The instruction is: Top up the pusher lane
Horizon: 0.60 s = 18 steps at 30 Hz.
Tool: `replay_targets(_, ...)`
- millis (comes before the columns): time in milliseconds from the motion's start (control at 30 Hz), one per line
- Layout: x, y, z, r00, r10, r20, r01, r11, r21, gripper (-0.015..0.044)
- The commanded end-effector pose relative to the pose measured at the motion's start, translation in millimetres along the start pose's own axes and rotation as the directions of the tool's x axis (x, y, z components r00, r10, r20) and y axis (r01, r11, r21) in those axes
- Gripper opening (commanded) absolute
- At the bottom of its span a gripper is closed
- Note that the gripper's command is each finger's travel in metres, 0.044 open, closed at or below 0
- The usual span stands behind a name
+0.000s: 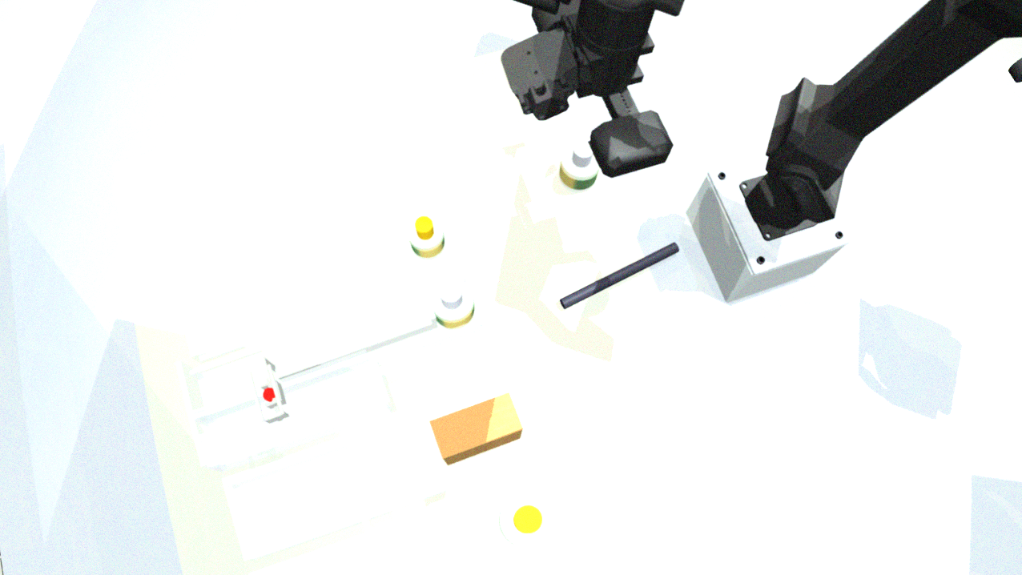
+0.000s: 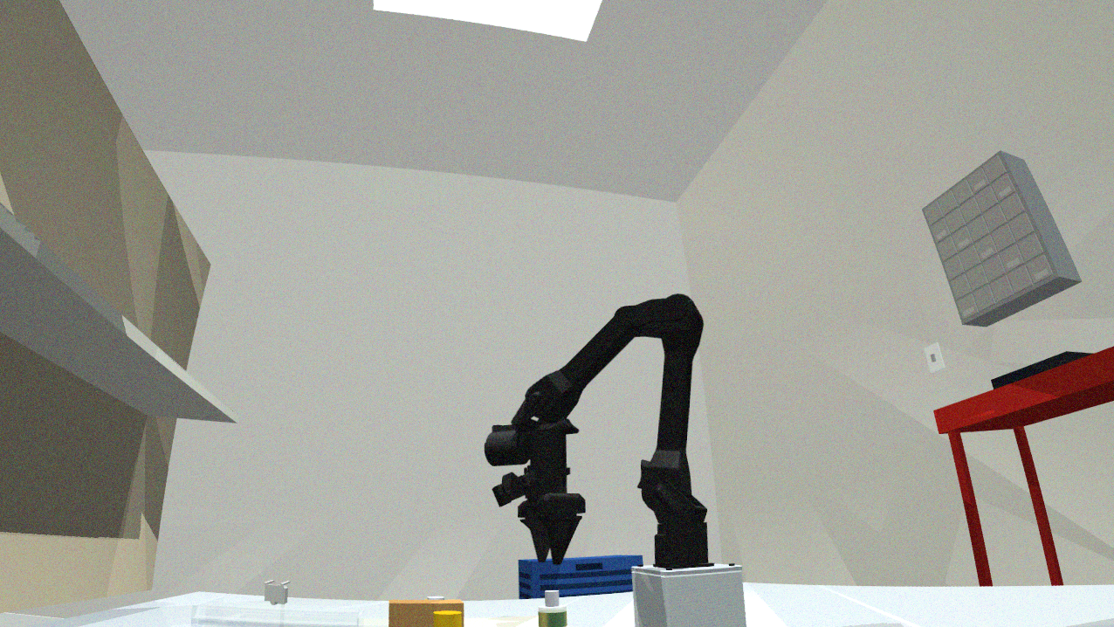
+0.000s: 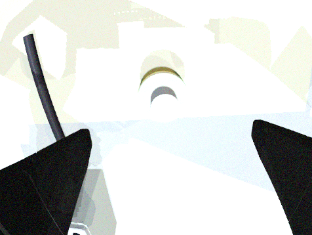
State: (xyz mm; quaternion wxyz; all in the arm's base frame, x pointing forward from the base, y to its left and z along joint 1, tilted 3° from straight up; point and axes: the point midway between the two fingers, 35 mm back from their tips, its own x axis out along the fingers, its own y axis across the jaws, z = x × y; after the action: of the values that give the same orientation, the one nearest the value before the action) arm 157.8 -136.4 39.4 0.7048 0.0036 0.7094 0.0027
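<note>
A loose white-capped jar (image 1: 579, 170) (image 2: 552, 617) (image 3: 164, 102) with a green and tan label stands upright near the arm's base. My gripper (image 2: 549, 561) (image 3: 174, 132) is wide open and empty, pointing down above this jar; the jar shows between the fingertips in the wrist view. Another white-capped jar (image 1: 454, 308) stands at the front end of a clear lane. The red-marked pusher part (image 1: 268, 394) (image 2: 276, 592) is farther back; glare hides the lane walls, front stop and its exact link to the jar. A yellow-capped jar (image 1: 427, 240) stands beside the white-capped one.
A dark rod (image 1: 619, 275) (image 3: 40, 85) lies between the loose jar and the robot's base (image 1: 771, 257). An orange block (image 1: 475, 428) (image 2: 425, 612) lies in front of the clear lanes. Another yellow cap (image 1: 527, 520) (image 2: 448, 619) is beyond it. A blue crate (image 2: 581, 575) is in the background.
</note>
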Motion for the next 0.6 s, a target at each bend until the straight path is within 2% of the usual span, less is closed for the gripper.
replay_targets(0,30.9,1.6,-3.3,1.0,0.011,-0.019,-0.011,1.0,0.01,0.044)
replay_targets(567,51.2,1.8,-2.3,1.0,0.011,-0.019,-0.011,1.0,0.01,0.044)
